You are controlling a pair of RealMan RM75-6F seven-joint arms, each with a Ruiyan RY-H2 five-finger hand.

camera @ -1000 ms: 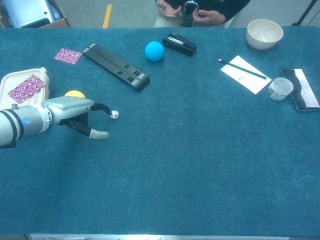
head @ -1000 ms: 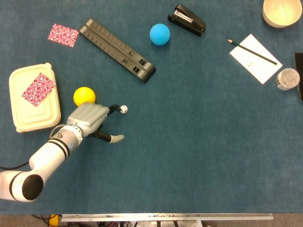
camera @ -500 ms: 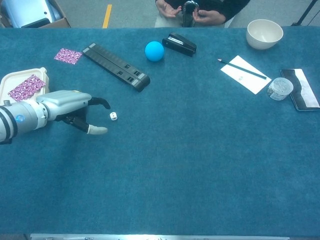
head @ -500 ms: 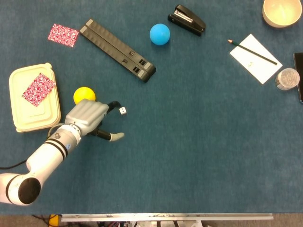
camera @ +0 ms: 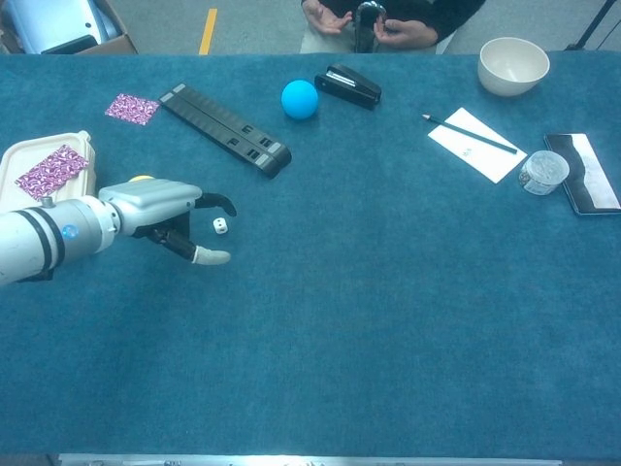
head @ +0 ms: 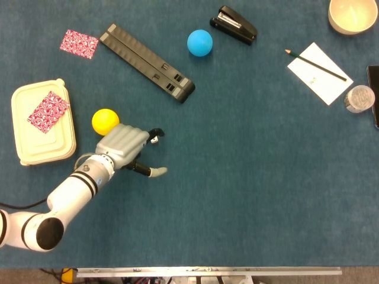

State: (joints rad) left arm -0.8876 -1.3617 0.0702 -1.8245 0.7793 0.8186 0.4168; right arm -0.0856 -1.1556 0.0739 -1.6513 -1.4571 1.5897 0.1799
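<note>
Far off to the left of my left hand (head: 122, 148) sits a cream lunch box (head: 23, 139) with a red patterned card (head: 48, 111) lying on its lid; a second patterned card (head: 79, 44) lies on the table well beyond it. Just behind my hand, touching or nearly touching its back edge, is a yellow ball (head: 105, 120). My hand hovers low over the blue table (head: 249, 177), palm down, fingers spread and curled with nothing held between them. The small white die (camera: 220, 225) lies on the cloth right under my fingertips (camera: 229, 207), between the dark curved fingers above and the pale-tipped thumb (camera: 213, 257) below; I cannot tell whether a fingertip touches it, but I am not holding it.

Beyond my hand, up and to the right, a long black bar (head: 146, 62) lies slantwise. Further right are a blue ball (head: 199, 42) and a black stapler (head: 233, 25). Well off to the far right I see a pencil (head: 315, 65) on a sheet of paper (head: 320, 80), a clear cup (head: 359, 98) and a pale bowl (head: 352, 14).
</note>
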